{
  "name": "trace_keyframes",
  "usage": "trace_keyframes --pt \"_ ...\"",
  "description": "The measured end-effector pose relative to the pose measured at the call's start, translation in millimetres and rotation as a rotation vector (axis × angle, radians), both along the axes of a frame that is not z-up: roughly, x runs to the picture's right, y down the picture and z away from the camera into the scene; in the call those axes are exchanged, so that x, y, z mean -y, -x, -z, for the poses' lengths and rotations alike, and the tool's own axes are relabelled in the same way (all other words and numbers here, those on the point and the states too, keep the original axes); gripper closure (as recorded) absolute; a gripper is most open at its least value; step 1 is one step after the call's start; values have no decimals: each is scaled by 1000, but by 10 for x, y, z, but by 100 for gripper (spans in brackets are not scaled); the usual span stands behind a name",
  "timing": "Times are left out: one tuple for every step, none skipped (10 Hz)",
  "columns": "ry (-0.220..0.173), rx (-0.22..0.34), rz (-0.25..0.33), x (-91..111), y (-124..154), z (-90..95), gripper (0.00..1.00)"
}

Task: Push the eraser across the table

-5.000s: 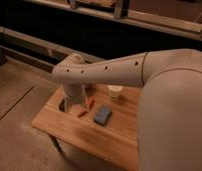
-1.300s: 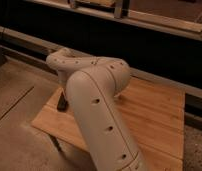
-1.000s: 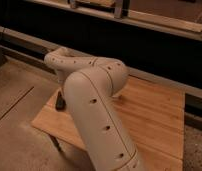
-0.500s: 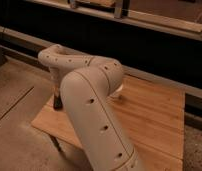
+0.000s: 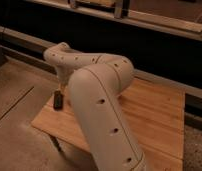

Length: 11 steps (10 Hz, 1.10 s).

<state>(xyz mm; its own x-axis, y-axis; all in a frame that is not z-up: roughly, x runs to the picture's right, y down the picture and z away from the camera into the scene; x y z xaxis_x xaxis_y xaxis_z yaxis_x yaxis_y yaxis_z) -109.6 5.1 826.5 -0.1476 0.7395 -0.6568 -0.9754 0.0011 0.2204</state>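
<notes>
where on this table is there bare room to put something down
Widest bare patch: the right part of the table, between the arm and the right edge. A narrow bare strip lies along the front-left edge, below the claw. Crowded: the left edge, where the claw hangs low; the arm hides the middle.

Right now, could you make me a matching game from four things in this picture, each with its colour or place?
Things:
1. arm
2. table
3. gripper
4. floor

Descriptions:
A. light-brown wooden planks
B. at the table's left end
C. dull grey-brown, left of the table
D. white, with small dark holes

Pairs: 1-D, 2-A, 3-B, 4-C.
</notes>
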Motion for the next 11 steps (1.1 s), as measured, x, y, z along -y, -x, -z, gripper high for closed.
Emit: trace_keyframes --pt "-15 -32 -2 28 -161 73 35" --pt "-15 -53 -8 -18 -284 129 35" --pt "-6 -56 -16 -88 -326 138 35" --pt "16 -48 -26 -203 -308 98 35" --pt "36 -36 -26 -292 -252 52 35" --pt "58 -16 -18 -370 -146 -7 35" --pt "77 5 -11 -424 -36 -73 35" --pt "92 21 -7 -461 54 -134 35" --pt "108 35 -1 -495 134 -205 35" --pt "119 45 6 -520 202 -252 35" --pt "134 56 14 -544 277 -324 35"
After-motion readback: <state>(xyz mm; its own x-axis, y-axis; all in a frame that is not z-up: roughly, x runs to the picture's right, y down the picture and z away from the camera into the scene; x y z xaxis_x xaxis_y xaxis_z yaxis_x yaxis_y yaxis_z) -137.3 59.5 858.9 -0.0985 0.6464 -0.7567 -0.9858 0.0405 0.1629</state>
